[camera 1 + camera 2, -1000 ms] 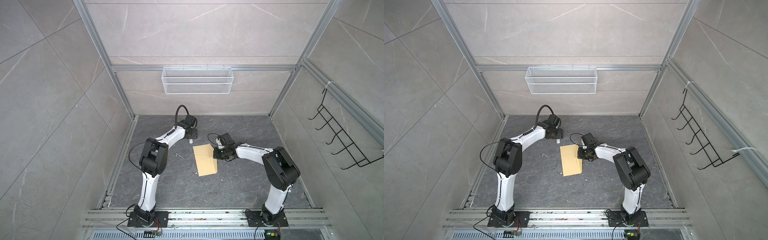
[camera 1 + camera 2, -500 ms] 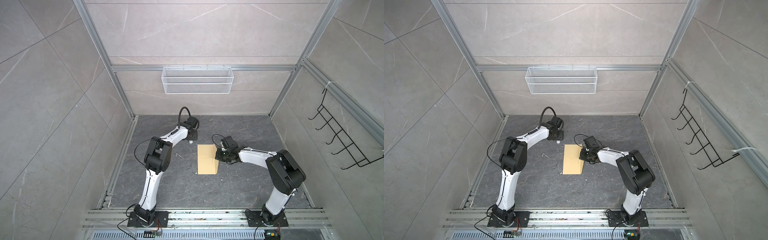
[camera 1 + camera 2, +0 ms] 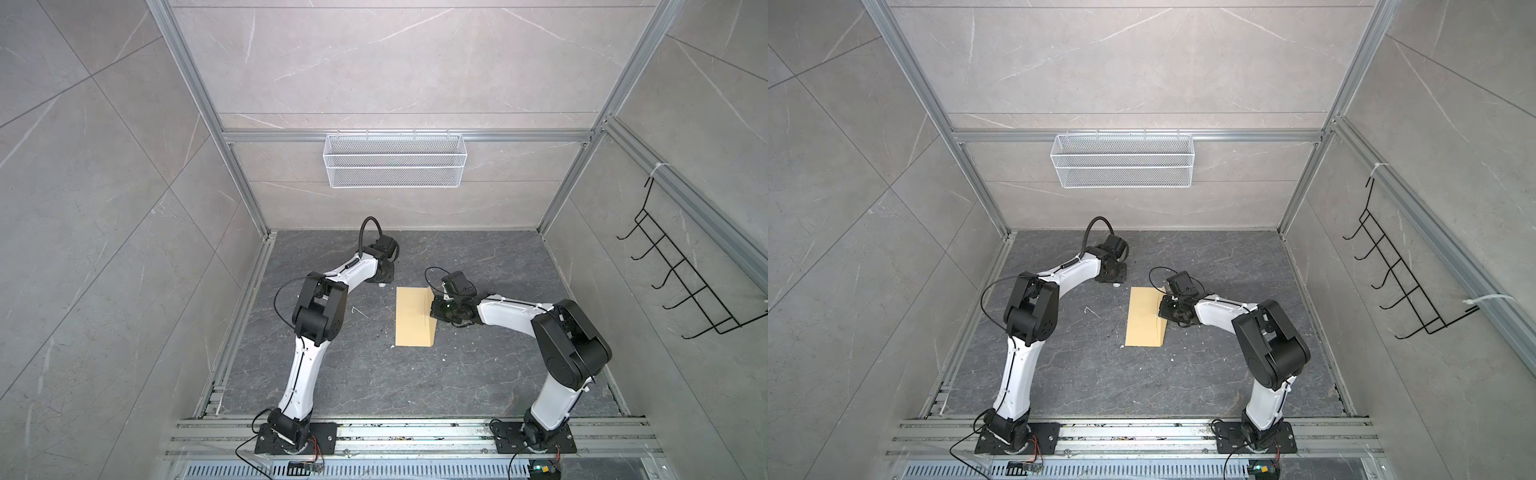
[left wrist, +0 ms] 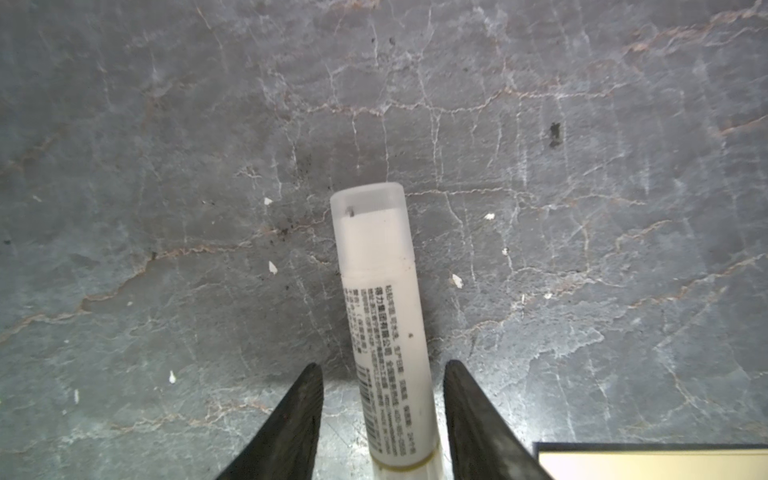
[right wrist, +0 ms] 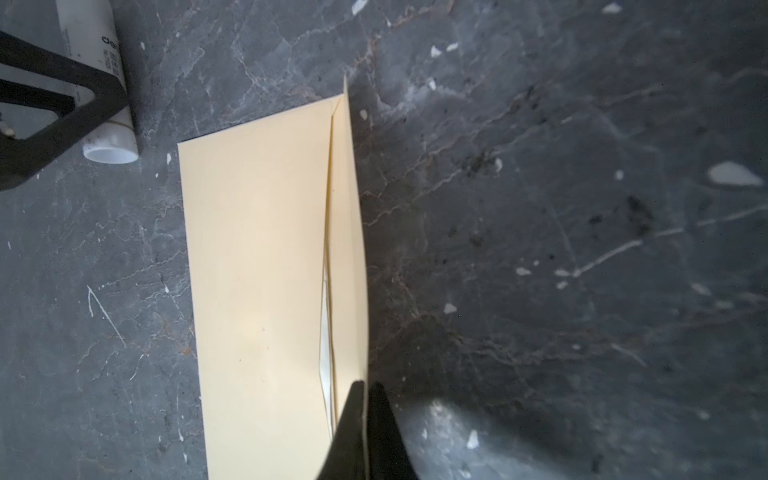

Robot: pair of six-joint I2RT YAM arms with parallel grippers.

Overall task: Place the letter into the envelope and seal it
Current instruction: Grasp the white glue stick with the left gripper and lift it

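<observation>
On envelope (image 5: 257, 291), right gripper (image 5: 365, 399) fully clamped

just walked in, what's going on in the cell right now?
The right claw is shut on the flap of the manila envelope and holds it raised. The envelope body lies flat on the table. A pale sliver shows inside the opening, probably the letter, already in. The left claw is open astride a white glue stick lying on the table, with a gap on each side, so it has no grip. The envelope is not sealed yet.
</observation>
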